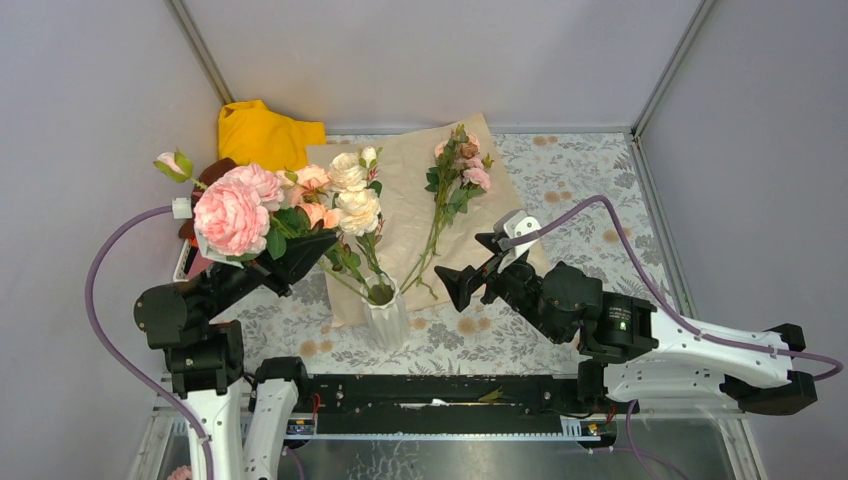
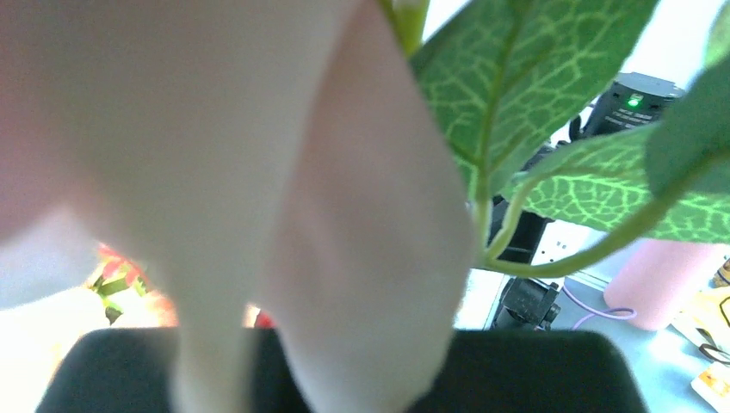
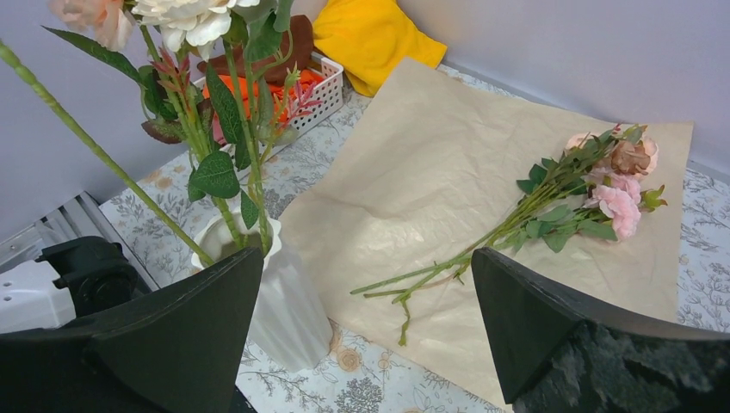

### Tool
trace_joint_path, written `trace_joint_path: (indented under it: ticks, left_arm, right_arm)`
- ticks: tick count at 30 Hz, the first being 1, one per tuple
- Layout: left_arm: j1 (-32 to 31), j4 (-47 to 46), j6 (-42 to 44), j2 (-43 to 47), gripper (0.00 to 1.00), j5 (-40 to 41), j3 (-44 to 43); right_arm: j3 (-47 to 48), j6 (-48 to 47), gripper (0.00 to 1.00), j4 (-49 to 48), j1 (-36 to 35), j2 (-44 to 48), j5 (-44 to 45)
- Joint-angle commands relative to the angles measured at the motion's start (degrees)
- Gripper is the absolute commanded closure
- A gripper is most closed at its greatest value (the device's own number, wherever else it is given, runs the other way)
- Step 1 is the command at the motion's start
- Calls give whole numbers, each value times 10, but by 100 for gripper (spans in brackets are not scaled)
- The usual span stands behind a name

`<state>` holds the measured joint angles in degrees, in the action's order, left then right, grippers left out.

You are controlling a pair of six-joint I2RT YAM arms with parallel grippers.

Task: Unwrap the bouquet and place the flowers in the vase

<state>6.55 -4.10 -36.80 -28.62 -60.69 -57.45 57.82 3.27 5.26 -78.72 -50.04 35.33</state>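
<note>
Pink rose (image 1: 232, 215) pinched in nearly closed left claw (image 1: 318, 246): stem already slants into vase (image 1: 385, 318) just right of it, so let go; right claw (image 1: 472, 263) gapes empty.

The vase (image 1: 386, 320) is white with vertical ribs, its roses (image 1: 358, 210) cream and peach on green stems, while the pink rose (image 1: 230, 215) carries green leaves. Tan kraft paper (image 1: 400, 205) and a spray of pink and brownish blooms (image 1: 462, 165) contrast with a pale tablecloth (image 1: 590, 180) printed in grey foliage and tan blossoms; the cloth (image 1: 262, 135) is mustard yellow, the cables (image 1: 600, 199) lilac.
</note>
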Motion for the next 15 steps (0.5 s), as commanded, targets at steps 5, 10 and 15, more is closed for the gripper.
trace_joint_path:
  ticks: [5,10,15]
  left_arm:
    - [5,16,14,14,96,18,24]
    - [5,39,20,31,77,14,33]
    - [5,40,21,34,44,12,27]
  right_arm:
    - [2,-4,0,-27,-3,2,14]
    - [-6,-7,0,-29,-2,7,18]
    - [-8,-7,0,-28,-2,10,17]
